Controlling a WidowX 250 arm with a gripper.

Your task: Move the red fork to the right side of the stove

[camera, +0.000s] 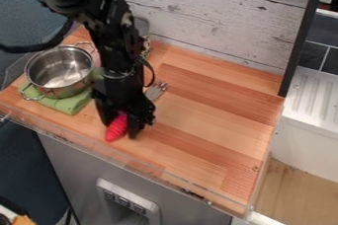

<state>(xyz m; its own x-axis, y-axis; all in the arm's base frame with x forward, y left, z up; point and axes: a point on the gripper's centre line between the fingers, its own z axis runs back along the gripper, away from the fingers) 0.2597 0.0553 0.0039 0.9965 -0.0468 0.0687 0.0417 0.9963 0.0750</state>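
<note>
Striped wood [218, 88] lies beneath the hand [123, 124] and ribbed red fork [115, 129].

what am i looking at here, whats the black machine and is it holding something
The black machine is a robot arm. There is one picture, from a fixed camera looking down at a slant on a wooden worktop. The arm comes in from the upper left, and its claw is down at a fork: metal prongs show on one side of it, a red handle on the other. Whether it actually grips the fork, I can't tell from here. To the left, a shiny metal pot sits on a green cloth.
</note>
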